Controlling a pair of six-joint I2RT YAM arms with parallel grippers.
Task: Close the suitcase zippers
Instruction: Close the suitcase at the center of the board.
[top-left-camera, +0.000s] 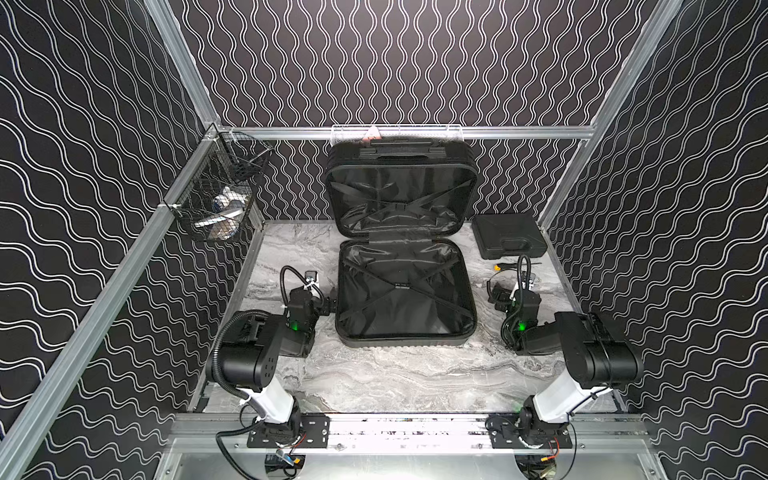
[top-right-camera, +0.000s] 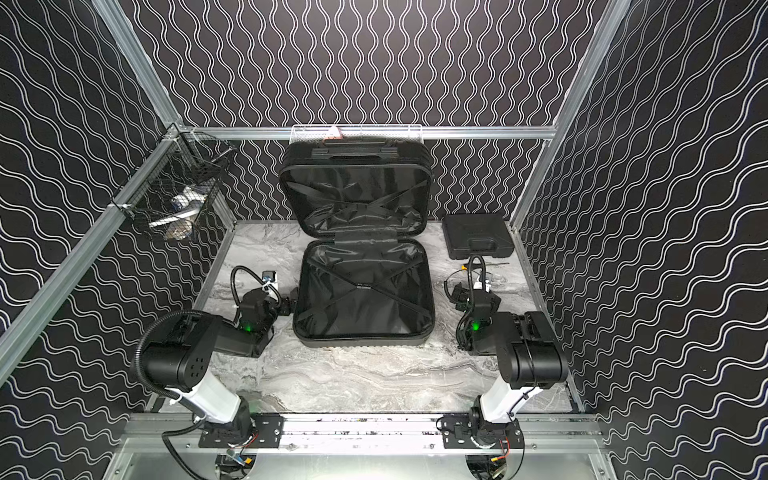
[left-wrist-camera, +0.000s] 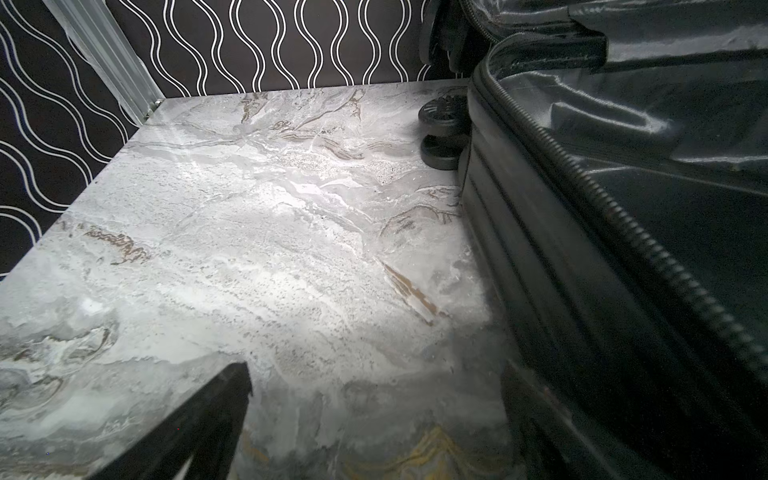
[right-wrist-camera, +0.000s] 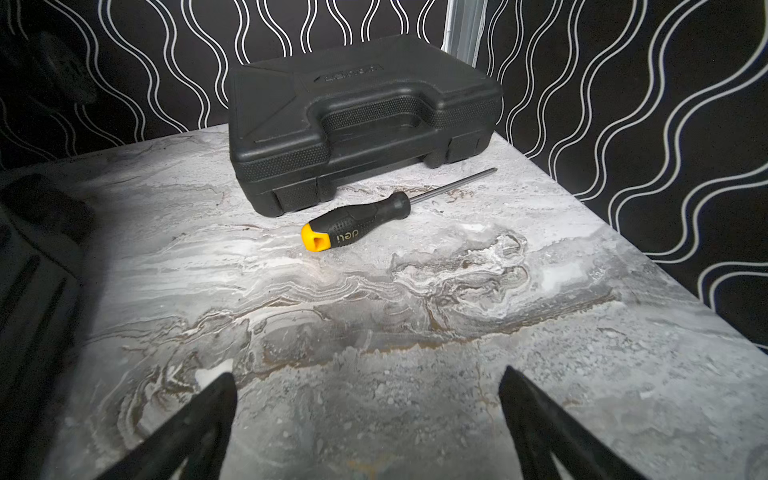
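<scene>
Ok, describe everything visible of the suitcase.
The suitcase is black, hard-shelled and ribbed, lying open: one half flat on the table, the other standing upright at the back, handle on top. Shiny black lining with crossed straps in both. Zipper undone. Double wheels on one side. Nothing grips it.

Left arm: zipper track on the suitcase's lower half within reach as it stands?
Probably yes. The left gripper sits open right beside the suitcase, the zippers run along the rim next to it, and only bare table lies between.

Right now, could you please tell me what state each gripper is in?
Left gripper: open, holding nothing.
Right gripper: open, holding nothing.
</scene>
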